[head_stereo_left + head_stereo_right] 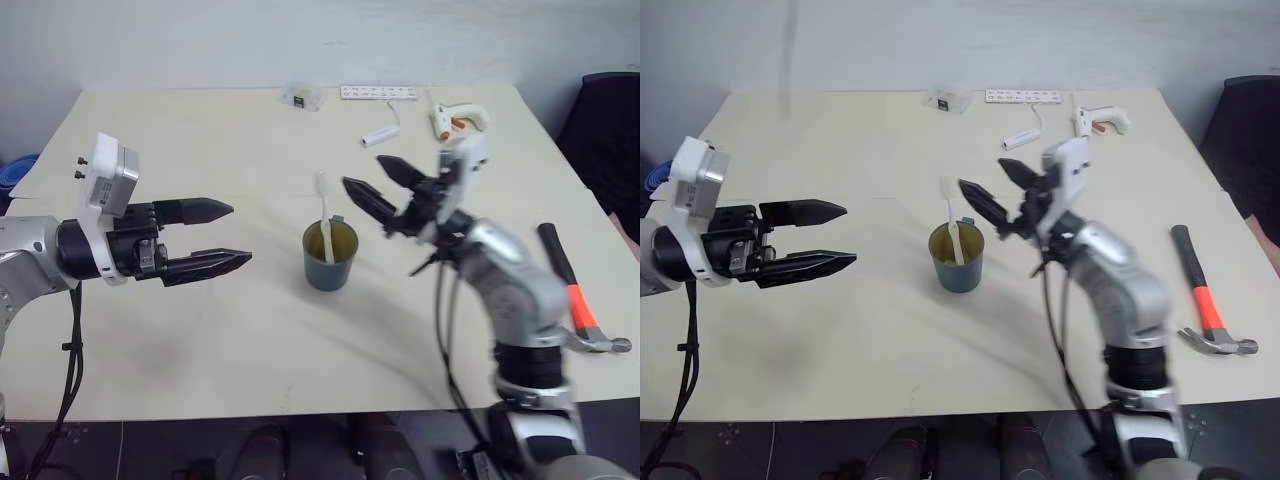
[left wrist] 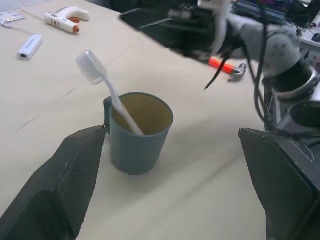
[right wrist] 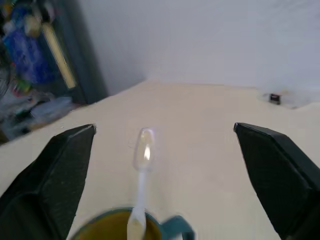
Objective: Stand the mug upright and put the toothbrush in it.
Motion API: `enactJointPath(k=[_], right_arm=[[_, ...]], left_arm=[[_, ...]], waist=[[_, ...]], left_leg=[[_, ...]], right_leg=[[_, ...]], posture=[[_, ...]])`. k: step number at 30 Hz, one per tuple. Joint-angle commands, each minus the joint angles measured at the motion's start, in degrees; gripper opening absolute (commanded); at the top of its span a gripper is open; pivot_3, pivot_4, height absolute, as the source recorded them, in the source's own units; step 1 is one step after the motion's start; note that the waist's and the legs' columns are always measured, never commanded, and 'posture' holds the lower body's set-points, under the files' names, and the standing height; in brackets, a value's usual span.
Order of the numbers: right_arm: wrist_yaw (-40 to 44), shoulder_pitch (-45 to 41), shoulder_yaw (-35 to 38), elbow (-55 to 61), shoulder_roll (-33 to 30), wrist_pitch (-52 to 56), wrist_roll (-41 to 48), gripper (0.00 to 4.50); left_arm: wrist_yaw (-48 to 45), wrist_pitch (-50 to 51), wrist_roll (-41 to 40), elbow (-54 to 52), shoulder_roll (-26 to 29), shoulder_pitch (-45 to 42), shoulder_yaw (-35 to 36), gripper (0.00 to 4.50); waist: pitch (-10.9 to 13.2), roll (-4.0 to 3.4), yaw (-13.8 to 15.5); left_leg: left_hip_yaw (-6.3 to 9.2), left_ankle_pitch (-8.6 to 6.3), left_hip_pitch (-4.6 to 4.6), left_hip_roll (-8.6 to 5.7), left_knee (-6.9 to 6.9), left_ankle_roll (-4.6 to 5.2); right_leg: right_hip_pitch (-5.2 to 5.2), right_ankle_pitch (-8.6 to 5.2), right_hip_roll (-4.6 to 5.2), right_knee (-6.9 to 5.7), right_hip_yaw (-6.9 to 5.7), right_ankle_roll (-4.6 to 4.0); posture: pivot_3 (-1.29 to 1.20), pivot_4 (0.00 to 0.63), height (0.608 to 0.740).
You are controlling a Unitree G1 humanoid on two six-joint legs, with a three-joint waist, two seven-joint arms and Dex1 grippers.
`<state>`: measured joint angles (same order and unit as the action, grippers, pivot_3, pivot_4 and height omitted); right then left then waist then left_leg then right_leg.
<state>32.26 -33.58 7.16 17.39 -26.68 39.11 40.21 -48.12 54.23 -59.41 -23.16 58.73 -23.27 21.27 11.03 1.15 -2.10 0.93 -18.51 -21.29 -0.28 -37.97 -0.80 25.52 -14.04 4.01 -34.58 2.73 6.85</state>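
The dark teal mug (image 1: pixel 330 258) stands upright near the middle of the table, its yellowish inside showing. The pale toothbrush (image 1: pixel 324 215) stands in it, bristle head up and leaning back-left over the rim. My right gripper (image 1: pixel 385 182) hovers just right of the toothbrush head, open, with nothing between its fingers. My left gripper (image 1: pixel 226 235) floats to the left of the mug, open and empty, pointing at it. In the left wrist view the mug (image 2: pixel 136 132) holds the toothbrush (image 2: pixel 107 90); the right wrist view looks down at the toothbrush (image 3: pixel 142 165).
An orange-and-black hammer (image 1: pixel 575 295) lies at the table's right edge. At the back sit a white power strip (image 1: pixel 378 92), a glue gun (image 1: pixel 458 120), a small white cylinder tool (image 1: pixel 380 135) and a clear box (image 1: pixel 302 97).
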Motion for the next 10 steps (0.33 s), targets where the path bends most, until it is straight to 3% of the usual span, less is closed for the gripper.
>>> enactJointPath(k=[1,2,5,10], right_arm=[[12.63,0.92,3.64,2.67,-14.14,8.08,6.28,4.44],[20.64,3.20,3.38,1.17,-22.05,7.28,4.87,4.44],[33.89,6.81,2.67,-4.36,-35.20,3.26,0.82,4.44],[40.42,4.89,3.18,-12.22,-39.91,1.46,-0.56,4.44]], left_arm=[[-3.42,-3.12,2.21,1.32,0.78,-0.17,-0.15,4.50],[-5.31,-4.07,3.36,2.20,1.65,0.13,-0.28,4.50],[-9.52,-6.08,5.98,4.55,3.75,0.56,-0.49,4.50],[-16.75,-9.36,9.69,8.82,7.43,2.24,0.60,4.50]], waist=[[0.03,-0.03,0.40],[0.02,-0.03,0.47],[0.07,-0.07,0.53],[0.11,-0.01,-0.38]], left_leg=[[-0.01,-0.02,0.00,-0.03,-0.01,0.03],[-0.03,-0.04,0.01,-0.05,-0.01,0.06],[-0.28,-0.07,0.00,-0.03,0.01,0.10],[-0.80,-0.08,0.21,0.15,-0.04,0.12]], right_leg=[[-0.03,0.00,-0.05,0.16,-0.02,-0.01],[-0.03,-0.02,-0.10,0.21,-0.03,-0.04],[-0.08,-0.05,-0.31,0.34,-0.06,-0.09],[-0.09,-0.06,-0.53,0.21,0.20,-0.15]], posture=[[0.00,0.150,0.740],[0.00,0.150,0.740],[0.00,0.150,0.740],[0.00,0.150,0.740]])
